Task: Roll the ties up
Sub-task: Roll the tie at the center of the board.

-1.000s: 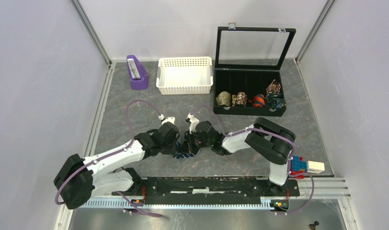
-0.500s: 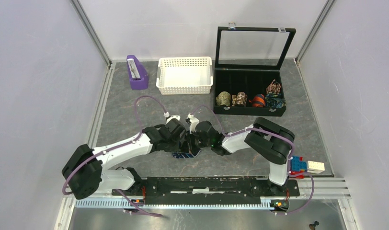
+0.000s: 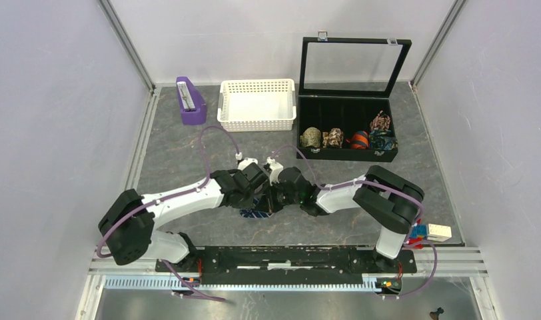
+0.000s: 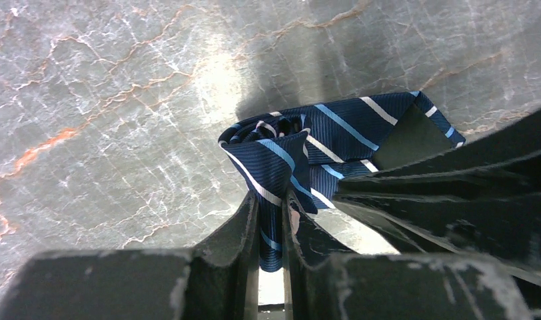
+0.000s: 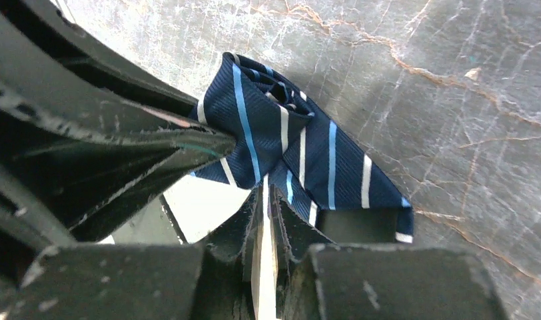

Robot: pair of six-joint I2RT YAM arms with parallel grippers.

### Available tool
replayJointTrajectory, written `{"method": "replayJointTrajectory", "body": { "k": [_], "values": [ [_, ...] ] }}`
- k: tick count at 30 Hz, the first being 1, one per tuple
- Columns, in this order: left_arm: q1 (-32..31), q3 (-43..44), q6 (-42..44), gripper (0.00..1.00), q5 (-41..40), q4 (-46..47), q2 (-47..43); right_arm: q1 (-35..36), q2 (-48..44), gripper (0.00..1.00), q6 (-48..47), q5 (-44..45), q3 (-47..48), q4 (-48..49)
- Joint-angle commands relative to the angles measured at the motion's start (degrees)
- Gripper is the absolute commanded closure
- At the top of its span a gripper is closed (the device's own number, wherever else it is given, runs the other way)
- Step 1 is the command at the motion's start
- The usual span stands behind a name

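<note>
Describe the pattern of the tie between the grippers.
Dark navy tie with thin diagonal light-blue and white stripes; clearest in the left wrist view.

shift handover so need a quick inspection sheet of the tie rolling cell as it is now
surface: grey marbled table
job's things: navy striped tie, partly coiled, pinched by the left hand
clutter: white basket, purple stand, open black case holding rolled ties, toy blocks at the near right edge
hands: left hand shut on tie; right hand shut, empty, at tie
cables: purple cables arch over the table
surroundings: pale walls, metal frame posts
</note>
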Motion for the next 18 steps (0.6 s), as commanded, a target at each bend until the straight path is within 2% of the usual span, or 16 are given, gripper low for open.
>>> {"method": "replayJointTrajectory", "body": {
  "k": [1, 10, 18],
  "values": [
    [-0.5, 2.62, 0.89, 0.91, -5.75, -3.98, 0.79, -0.8, -3.67, 0.86, -1.91, 0.85, -1.61, -0.02],
    [-1.69, 4.87, 0.08, 0.91, -10.62, -8.07, 3.88, -2.99, -6.25, 0.86, -2.01, 1.94, -5.17, 0.41],
    [-5.3, 10.44, -2.82, 0.91, -16.22, -12.55, 12.11, -5.54, -10.77, 0.86, -2.41, 3.58, -9.69, 0.12]
  ]
}}
